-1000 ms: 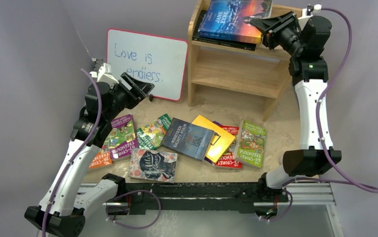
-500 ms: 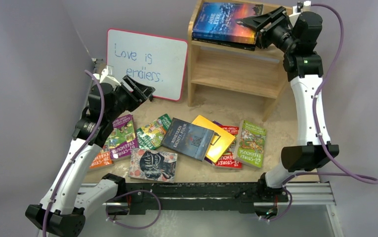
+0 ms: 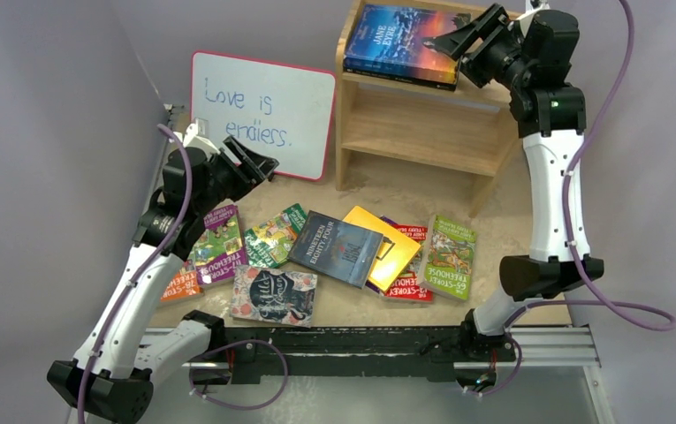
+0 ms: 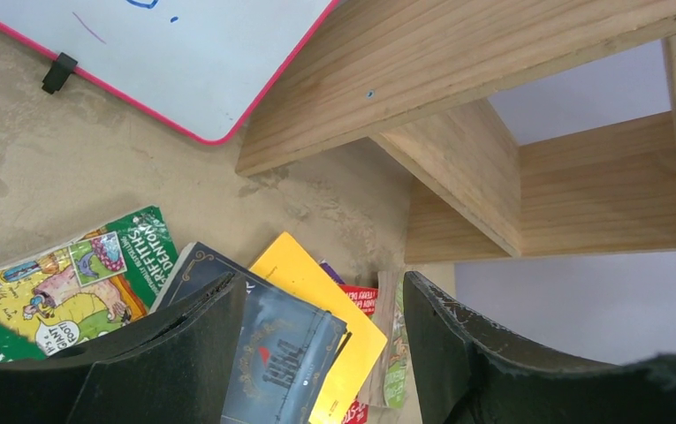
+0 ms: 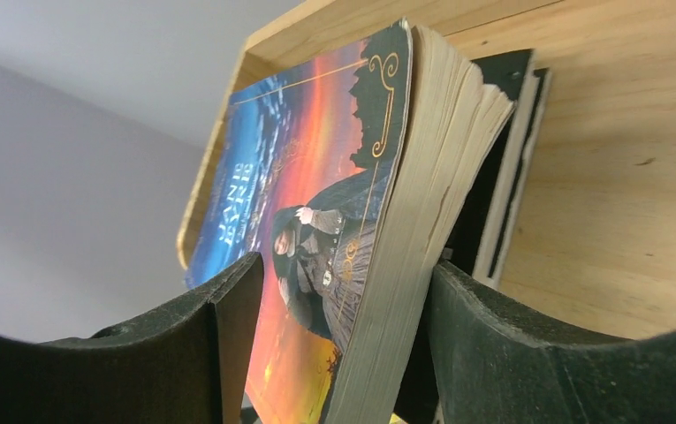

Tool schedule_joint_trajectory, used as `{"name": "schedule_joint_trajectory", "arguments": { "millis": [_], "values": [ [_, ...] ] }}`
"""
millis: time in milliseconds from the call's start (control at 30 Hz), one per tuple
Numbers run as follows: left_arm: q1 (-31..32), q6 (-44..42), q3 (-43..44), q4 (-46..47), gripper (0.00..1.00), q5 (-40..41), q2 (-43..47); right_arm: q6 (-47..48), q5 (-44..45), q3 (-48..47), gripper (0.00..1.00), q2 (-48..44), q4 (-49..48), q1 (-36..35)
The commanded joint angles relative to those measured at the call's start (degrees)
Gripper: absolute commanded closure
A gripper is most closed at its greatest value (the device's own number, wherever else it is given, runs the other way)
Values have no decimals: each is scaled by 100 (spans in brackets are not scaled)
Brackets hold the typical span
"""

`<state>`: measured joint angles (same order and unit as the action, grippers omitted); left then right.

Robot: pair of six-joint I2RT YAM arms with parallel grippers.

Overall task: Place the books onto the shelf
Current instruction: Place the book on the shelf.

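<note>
Top external: the Jane Eyre book (image 3: 402, 44) is seen lying flat on a dark book on the top tier of the shelf (image 3: 422, 124). The right gripper (image 3: 463, 41) is positioned at its right edge, fingers parted. The remaining books (image 3: 334, 247) are spread on the table (image 3: 378, 190) below the whiteboard (image 3: 263, 110). The left gripper (image 3: 250, 163) is held above them, spread wide and empty.

Left wrist: nothing is seen between the fingers (image 4: 184, 353).

Right wrist: the book's page edge is straddled, with no gap visible either side.
</note>
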<state>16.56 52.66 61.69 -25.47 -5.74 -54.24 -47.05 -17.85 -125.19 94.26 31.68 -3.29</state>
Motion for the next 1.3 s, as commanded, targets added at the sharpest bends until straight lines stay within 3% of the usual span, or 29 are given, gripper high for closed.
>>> {"name": "schedule_joint_trajectory", "arguments": {
  "millis": [0, 133, 267, 467, 667, 867, 1267],
  "values": [
    [-12, -223, 42, -21, 36, -33, -55, 1060, 720, -562, 32, -73, 162, -36],
    [-12, -250, 39, -113, 36, -24, -82, 1567, 965, -943, 28, 67, 600, -31],
    [-12, -375, 102, -239, 36, -3, -130, 1899, 1084, -716, 19, -109, 492, -31],
    [-12, -636, 316, -502, 35, 156, -199, 2259, 985, -438, 18, -466, 475, -31],
    [-12, -705, 292, -553, 34, 205, -208, 2615, 179, 1009, 9, -1528, -108, -31],
    [-12, -744, 275, -574, 34, 239, -228, 2845, -143, 1715, 6, -2161, -166, -36],
    [-12, -735, 116, -385, 35, 365, -189, 2773, -104, 1661, 38, -1716, -222, -31]
  ]
}}
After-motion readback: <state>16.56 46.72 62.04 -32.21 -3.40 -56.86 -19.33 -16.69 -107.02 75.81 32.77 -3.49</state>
